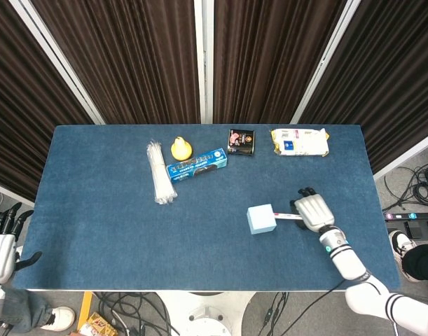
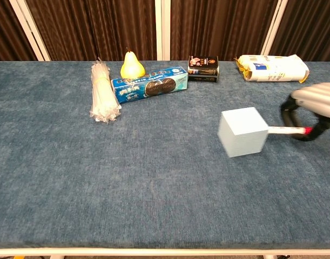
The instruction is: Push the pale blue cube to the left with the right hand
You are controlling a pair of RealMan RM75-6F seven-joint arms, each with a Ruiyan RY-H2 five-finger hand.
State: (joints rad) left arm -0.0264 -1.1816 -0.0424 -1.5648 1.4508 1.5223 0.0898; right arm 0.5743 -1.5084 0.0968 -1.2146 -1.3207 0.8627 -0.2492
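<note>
1. Right hand (image 1: 312, 211) sits low over the blue desk (image 1: 94, 231), fingers curled around a thin white stick with a red band (image 2: 286, 130). So it's gripping that, not empty.
2. One stick only, and its far tip is touching the right face of the pale blue cube (image 2: 243, 131). The hand itself is not on the cube.
3. One cube, just left of the hand, sitting a bit rotated on the desk.
4. Farther out, beyond the hand toward the curtain: one white snack bag (image 1: 300, 141) and one small black box (image 1: 241, 141).
5. Farther left along that back row, well away from the hand: one blue cookie box (image 1: 197, 164), one yellow pear (image 1: 180, 148) just behind it, and one bundle of white zip ties (image 1: 158, 172).
6. Left hand (image 1: 1, 245) is way over at the far left, off the desk edge, fingers apart and holding nothing. Only the head view shows it.
</note>
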